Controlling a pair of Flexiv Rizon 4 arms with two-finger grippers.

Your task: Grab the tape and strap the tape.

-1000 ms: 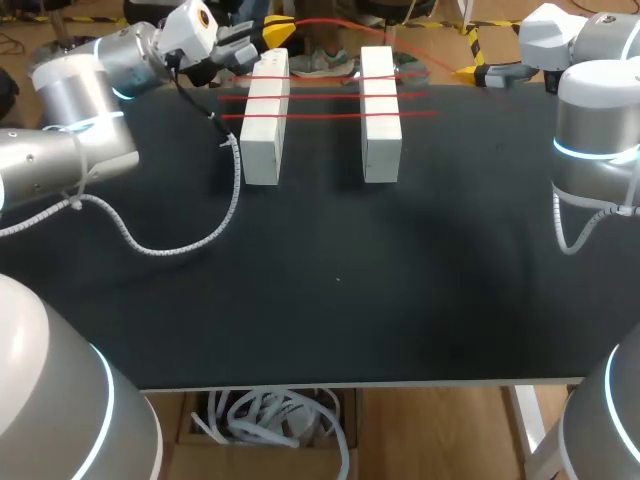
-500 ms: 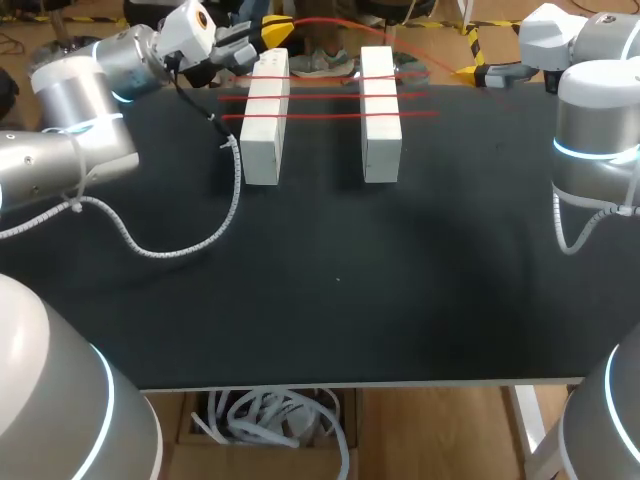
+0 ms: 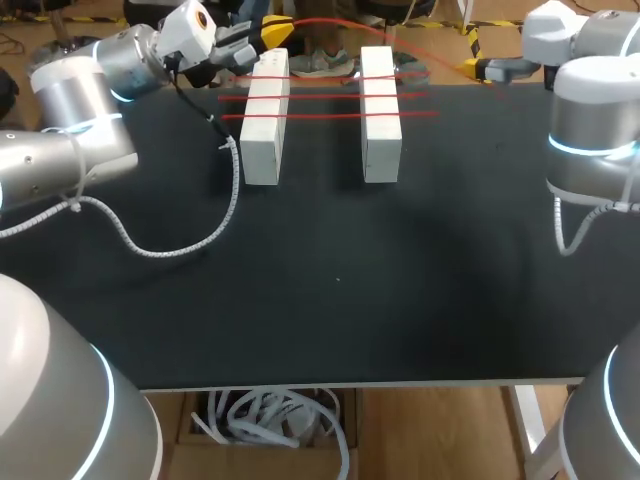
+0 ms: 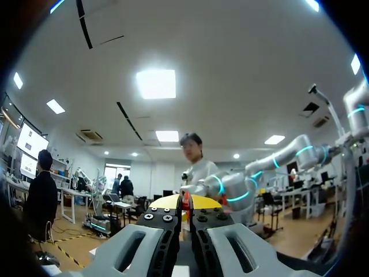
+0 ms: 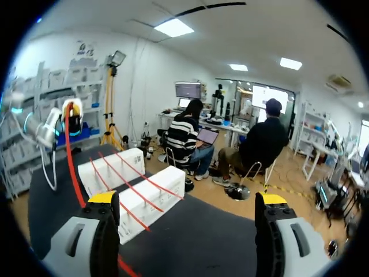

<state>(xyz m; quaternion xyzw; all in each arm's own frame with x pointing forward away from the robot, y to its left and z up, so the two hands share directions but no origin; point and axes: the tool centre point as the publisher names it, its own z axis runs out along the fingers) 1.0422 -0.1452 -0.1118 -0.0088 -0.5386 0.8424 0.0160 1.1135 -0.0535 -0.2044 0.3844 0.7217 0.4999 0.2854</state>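
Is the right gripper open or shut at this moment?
Open. In the right wrist view the right gripper shows both yellow fingertips far apart, clamping nothing.

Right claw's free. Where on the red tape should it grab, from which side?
Probably the loose span of the red tape hanging clear of the white blocks, between the left claw, shut on it, and the open right claw. It's a thin strand in free air: come in sideways, one finger each side. The laid strands sit flat on the blocks.
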